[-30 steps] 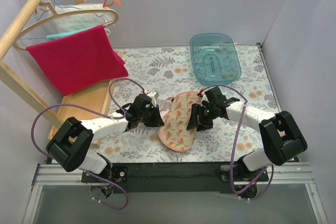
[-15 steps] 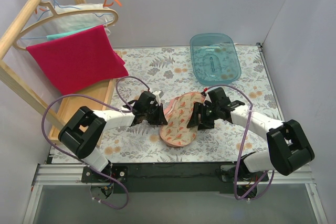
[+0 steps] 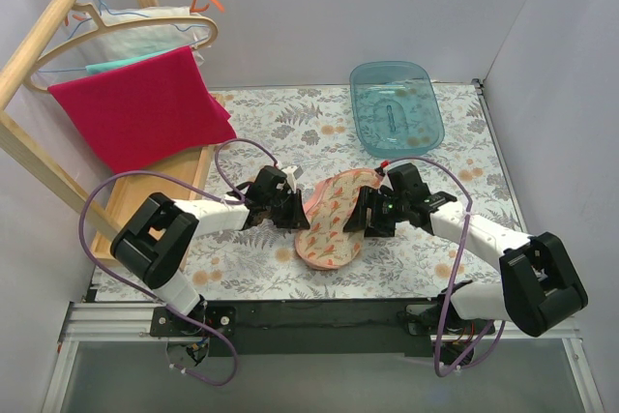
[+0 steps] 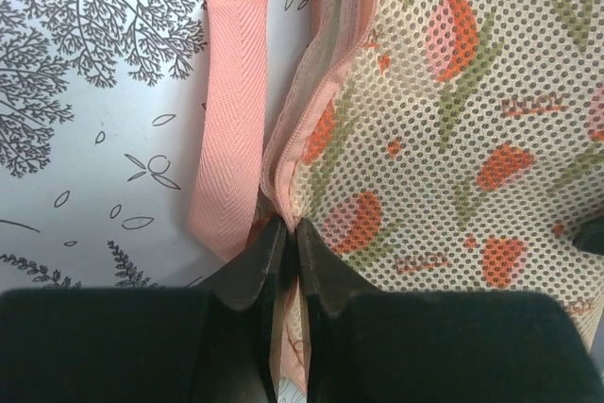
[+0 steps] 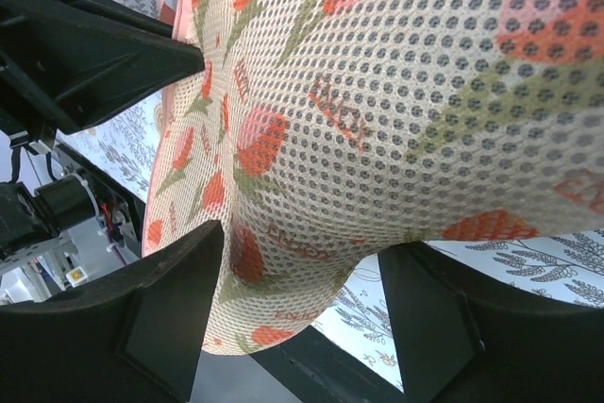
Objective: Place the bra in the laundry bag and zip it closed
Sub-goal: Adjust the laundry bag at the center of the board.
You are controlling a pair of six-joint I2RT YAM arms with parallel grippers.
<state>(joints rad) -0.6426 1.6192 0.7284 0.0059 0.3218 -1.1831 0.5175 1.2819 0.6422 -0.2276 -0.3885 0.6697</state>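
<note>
The laundry bag (image 3: 329, 221), peach mesh with an orange-red floral print, is held tilted up on its edge between both grippers at mid table. My left gripper (image 3: 293, 212) is shut on its pink zipper edge (image 4: 288, 197); the pink loop (image 4: 226, 120) hangs just left of that edge. My right gripper (image 3: 361, 220) spans the bag's padded body (image 5: 377, 120), with both fingers (image 5: 179, 309) pressed against it from the other side. The bra is not in view in any frame.
A translucent teal tub (image 3: 395, 105) stands at the back right. A wooden rack (image 3: 145, 202) with a red towel (image 3: 135, 108) and hangers is at the left. The floral mat (image 3: 271, 132) covers the table.
The bag has shifted a little between the grippers and now looks narrower. Both grippers were already at it. There is little change over the last half second.
</note>
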